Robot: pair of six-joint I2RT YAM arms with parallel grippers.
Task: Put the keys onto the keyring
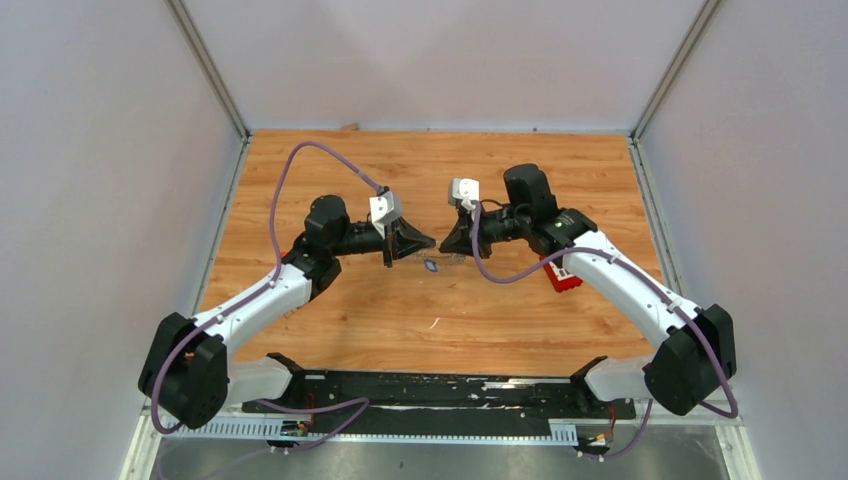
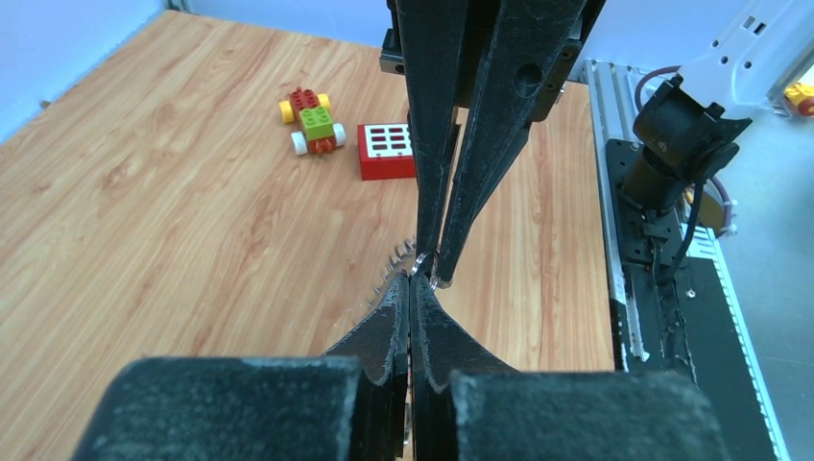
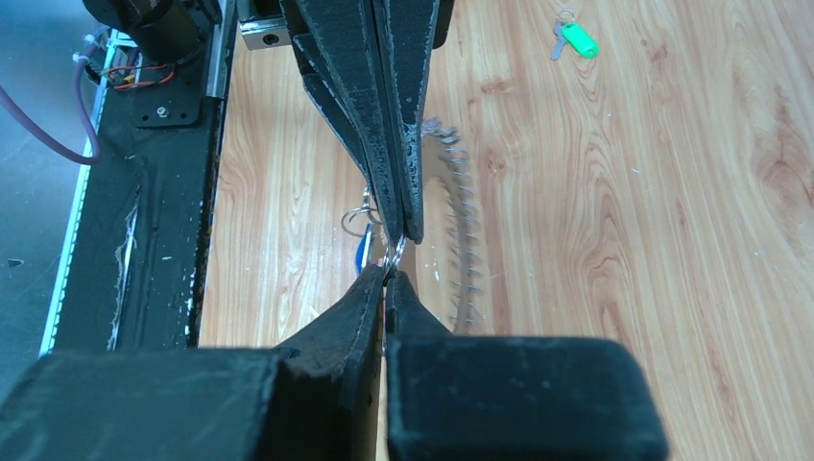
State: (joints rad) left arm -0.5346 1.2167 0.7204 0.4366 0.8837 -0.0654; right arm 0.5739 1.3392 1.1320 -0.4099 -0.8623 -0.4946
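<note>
Nose to nose over the middle of the wooden table (image 2: 173,221): caught the left gripper (image 2: 412,288) and the right gripper (image 3: 388,283) with tips all but touching. Found the left one pressed flat shut, no gap between its fingers, nipping the keyring (image 3: 457,230) by a thin loop of its silver wire. Found the right one squeezed just as tight, pinching that same loop from the opposite side.

Saw the keyring edge-on from the right wrist: a narrow bright strip bristling with small silver teeth along its outer edge, running alongside the black fingers on their far side, standing on edge rather than lying flat. From the left wrist, glimpsed only a few of those teeth poking out just left of the meeting tips.

Spotted the blue key (image 3: 362,254) just beside the right fingertips on the near side, half hidden behind them, with a blue plastic head and a small silver ring beside it. Picked out the green key (image 3: 578,39) well apart, far across the table, with a bright green head, short silver blade and tiny ring. Too small to read anything on either head.

Noted from the left wrist a red block (image 2: 387,152) with small red squares in three rows on its white face. Just beside it, a little brick car (image 2: 310,123) in red, green and yellow on white and yellow wheels.
</note>
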